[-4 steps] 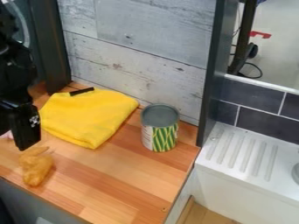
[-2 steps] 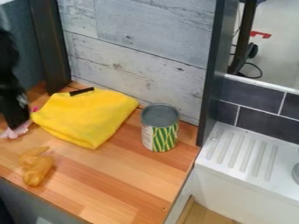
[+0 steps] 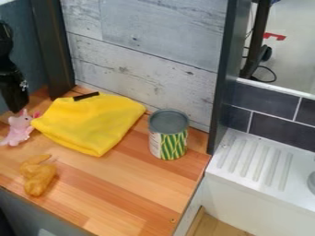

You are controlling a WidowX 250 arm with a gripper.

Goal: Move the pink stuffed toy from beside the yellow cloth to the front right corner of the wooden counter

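See the black gripper (image 3: pixel 15 109) near the left edge, pointing down over the wooden surface (image 3: pixel 117 184). Cannot tell whether its fingers are apart or together, nor whether touching the small pink plush toy (image 3: pixel 20 130) just below it in the view. Find that toy at the surface's left side, just beside the left corner of the yellow cloth (image 3: pixel 92 122). For any handling there, best to judge height with care and keep clear of the loose cloth, so as not to drag or pinch it along with the plush. Better to close around the toy's body than on its thin limbs or ears, likely to bend or slip; with such soft stuffing, probably wise to squeeze gently and evenly. Mind also the golden-brown, lumpy thing (image 3: pixel 38 176), lying nearer the front edge, and avoid sweeping low across it. Note the upright can (image 3: pixel 167 138) to the right of the cloth, well apart from the gripper and so unlikely to get in the way.
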